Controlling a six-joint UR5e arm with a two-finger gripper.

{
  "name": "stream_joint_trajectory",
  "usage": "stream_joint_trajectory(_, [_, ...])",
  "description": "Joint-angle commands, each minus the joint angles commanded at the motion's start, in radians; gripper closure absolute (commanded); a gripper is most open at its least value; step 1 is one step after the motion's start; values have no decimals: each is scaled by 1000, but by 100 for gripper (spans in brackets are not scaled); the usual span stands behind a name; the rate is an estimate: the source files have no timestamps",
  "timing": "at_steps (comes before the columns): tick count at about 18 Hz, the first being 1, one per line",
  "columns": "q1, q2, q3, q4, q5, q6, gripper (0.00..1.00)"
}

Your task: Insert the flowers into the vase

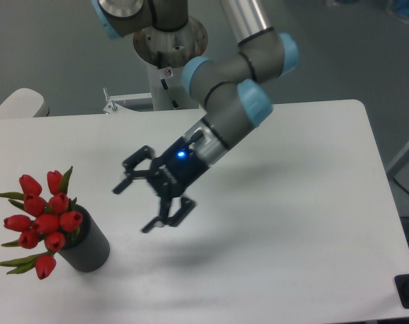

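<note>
The flowers (44, 219) are not in the grip of anything: at the middle of the frame the gripper (145, 204) hangs above the table (292, 202) with its two black fingers (132, 174) spread wide and nothing between them, pointing down and toward the lower left. Behind the fingers a small blue light glows on the gripper body, and the grey arm (225, 115) with pale blue joints climbs away to the upper middle of the frame, where its base is bolted at the far edge of the table. The bunch itself sits at the lower left of the frame, well apart from the gripper, with its stems already down inside the vase (90, 246); the red buds and pointed green leaves spill out of the mouth toward the left, and the vase appears to lean that way with them. So the task looks done or all but done. Judged from their look, the flowers are light and soft: the buds would crush or bend under a pinch, and the leaves would slip aside. Any correcting hold would best go on the gathered stems just below the buds, closing gently. The vase looks stiff and matte, easy to grip across its wall, but its tilt suggests it could tip if nudged.
</note>
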Motion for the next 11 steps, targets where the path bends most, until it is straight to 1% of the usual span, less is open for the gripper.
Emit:
stream_joint_trajectory(2, [0,9,37,-2,130,-2,0])
stream_joint_trajectory(3, [0,12,51,-2,174,-2,0])
stream_joint_trajectory(7, [0,14,123,-9,319,2,0])
stream_joint_trajectory(8, [2,14,131,-11,344,5,0])
stream_joint_trajectory(10, [3,14,149,-34,387,32,0])
stream_joint_trajectory(11, [2,12,163,-55,431,76,0])
